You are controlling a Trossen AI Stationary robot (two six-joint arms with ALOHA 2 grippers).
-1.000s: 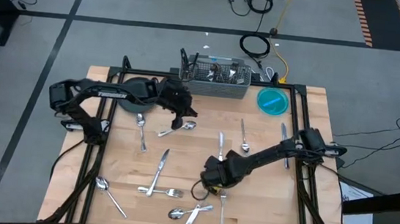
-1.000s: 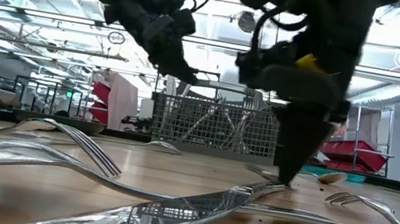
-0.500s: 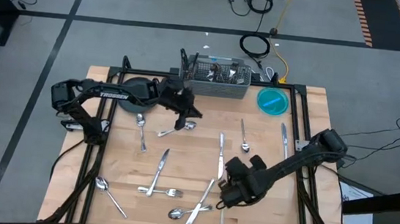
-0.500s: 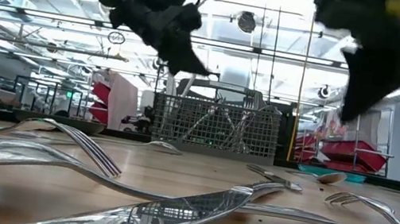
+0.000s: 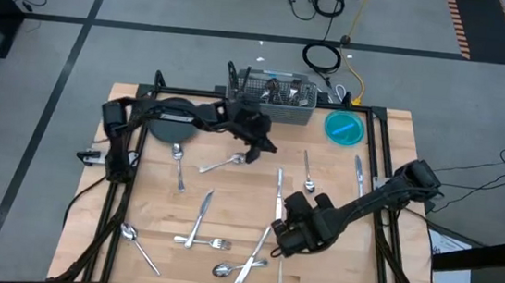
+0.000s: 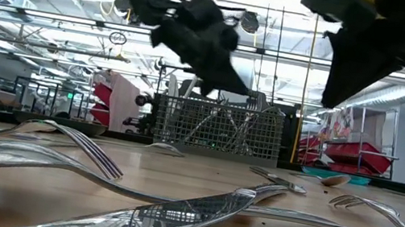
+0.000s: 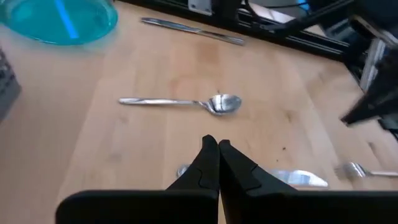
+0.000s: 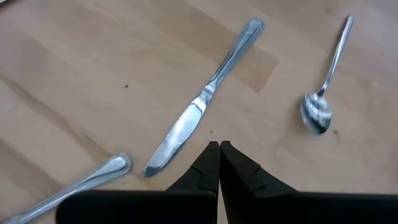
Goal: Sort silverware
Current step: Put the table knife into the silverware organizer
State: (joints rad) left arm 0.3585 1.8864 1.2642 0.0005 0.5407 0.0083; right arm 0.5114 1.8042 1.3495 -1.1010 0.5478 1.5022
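Left gripper (image 5: 266, 149): fingers pressed together, nothing between them; raised above the table centre, just in front of the wire-mesh caddy (image 5: 273, 100)
Right gripper (image 5: 277, 241): fingers pressed together, empty; raised above the near-right part of the table, over scattered pieces
Silverware, centre: 1 spoon (image 5: 225, 164) lies beside the left gripper; 1 knife (image 5: 278, 195) lies lengthwise between the 2 grippers
Silverware, right: 1 spoon (image 5: 308, 172) and 1 knife (image 5: 358, 174) lie near the blue bowl (image 5: 344, 127)
Silverware, left: 1 spoon (image 5: 179, 165) lies in front of the dark round plate (image 5: 171, 122); another spoon (image 5: 137, 245) lies near the front-left corner
Silverware, front: 1 knife (image 5: 201, 215) and 1 fork (image 5: 206, 242) cross each other; several more pieces lie bunched near the front edge beneath the right gripper
Caddy contents: utensil handles stand upright inside; exact types cannot be told
Left wrist view: 1 spoon (image 7: 186, 102) lies ahead of the closed fingers (image 7: 210, 163)
Right wrist view: 1 knife (image 8: 200, 101) and 1 spoon (image 8: 324, 88) lie apart on the wooden table (image 8: 74, 81)
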